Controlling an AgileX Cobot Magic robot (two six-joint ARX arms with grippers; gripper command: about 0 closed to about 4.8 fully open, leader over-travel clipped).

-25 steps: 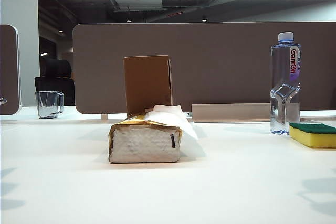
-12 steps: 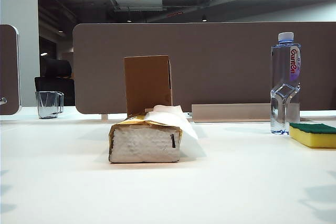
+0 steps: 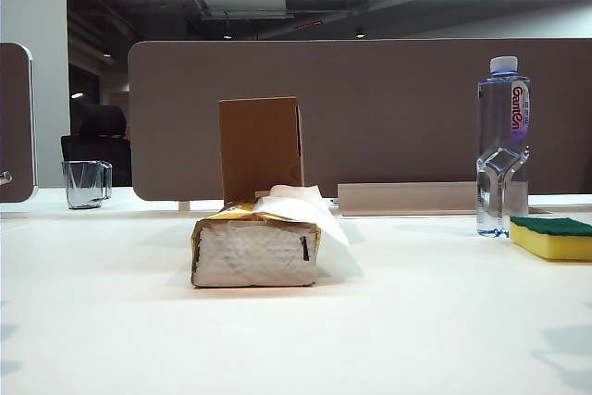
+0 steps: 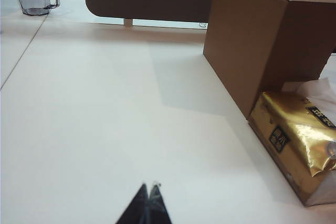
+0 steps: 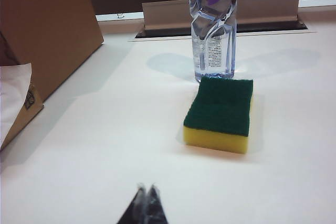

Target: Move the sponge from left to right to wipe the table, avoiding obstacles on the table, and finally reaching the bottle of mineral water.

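On my exterior feed the tissue pack (image 3: 256, 249) sits mid-frame on the table (image 3: 111, 321), one sheet poking out, with the box (image 3: 260, 148) upright just behind it. A glass mug (image 3: 86, 183) stands far left by the divider (image 3: 370, 108). At the right edge the sponge (image 3: 552, 237) lies green side up, just beside the bottle (image 3: 503, 157) and free of any grip. Neither arm shows in that feed. My left gripper (image 4: 148, 198) hovers over bare table, fingertips pressed together and holding nothing, well apart from the box and pack. My right gripper (image 5: 146, 198) is likewise closed and empty, near the sponge but not touching it. Since a second ago the objects have not moved; only the arm shadows at the lower corners have shrunk.
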